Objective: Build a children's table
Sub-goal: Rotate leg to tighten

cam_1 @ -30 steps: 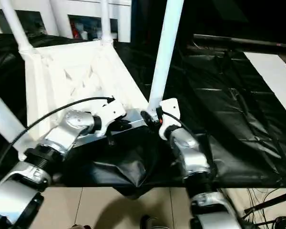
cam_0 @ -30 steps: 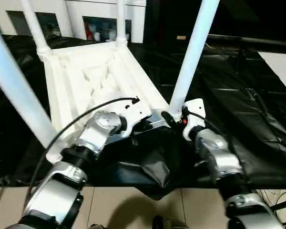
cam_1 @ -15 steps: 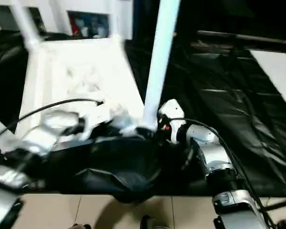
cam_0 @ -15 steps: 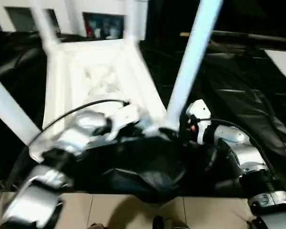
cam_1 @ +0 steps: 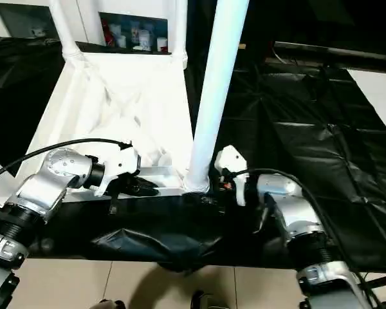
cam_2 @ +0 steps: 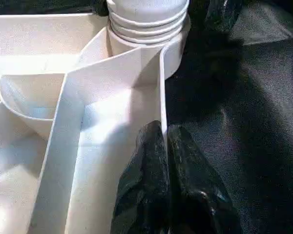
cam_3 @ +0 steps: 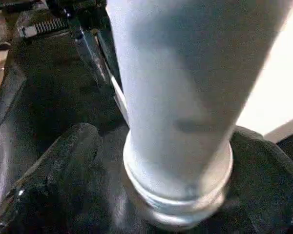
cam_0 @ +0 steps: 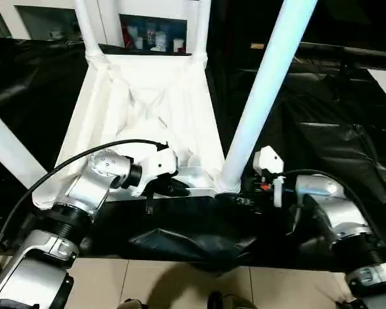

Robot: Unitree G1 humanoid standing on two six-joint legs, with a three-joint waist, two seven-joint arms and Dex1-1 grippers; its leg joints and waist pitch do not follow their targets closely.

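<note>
The children's table (cam_0: pixel 148 96) lies upside down on black sheeting (cam_0: pixel 321 129), legs pointing up. Nearest the camera, the left tool (cam_2: pixel 165 146) is clenched on the thin rim wall of the tabletop, just beside the near right corner socket (cam_2: pixel 151 44). At that socket the right tool (cam_3: pixel 151 161) grasps the base of the near right leg (cam_0: pixel 257 96). Beyond stand the two far legs (cam_0: pixel 90 29).
</note>
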